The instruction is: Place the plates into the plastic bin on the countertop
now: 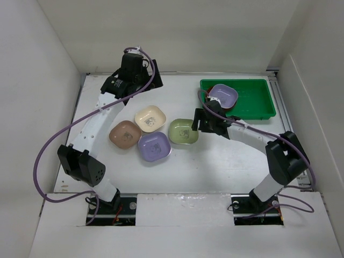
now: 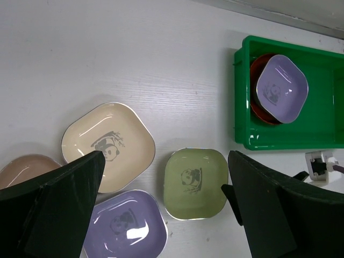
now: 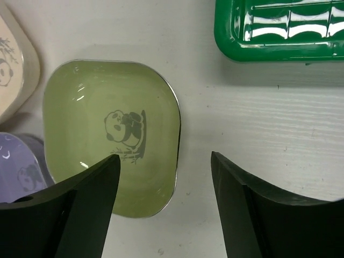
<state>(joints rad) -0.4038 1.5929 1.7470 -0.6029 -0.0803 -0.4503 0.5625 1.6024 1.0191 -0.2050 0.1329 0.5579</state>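
Observation:
The green plastic bin (image 1: pixel 258 100) stands at the back right of the white countertop (image 1: pixel 215 161). In it a lavender plate (image 1: pixel 223 95) rests on a red-orange plate (image 2: pixel 257 69). Cream (image 1: pixel 150 118), tan-pink (image 1: pixel 124 134), lavender (image 1: pixel 154 146) and olive-green (image 1: pixel 183 131) plates lie together mid-table. My right gripper (image 3: pixel 165 156) is open just above the olive-green plate (image 3: pixel 107 134); one finger hangs over the dish, the other over bare countertop beside its right rim. High over the plates, my left gripper (image 2: pixel 165 156) is open and holds nothing.
White walls (image 1: pixel 48 80) enclose the countertop on the left, back and right. The left arm (image 1: pixel 94 123) arches along the left side, trailing a purple cable (image 1: pixel 40 161). The right arm's elbow (image 1: pixel 285 156) stands at the near right.

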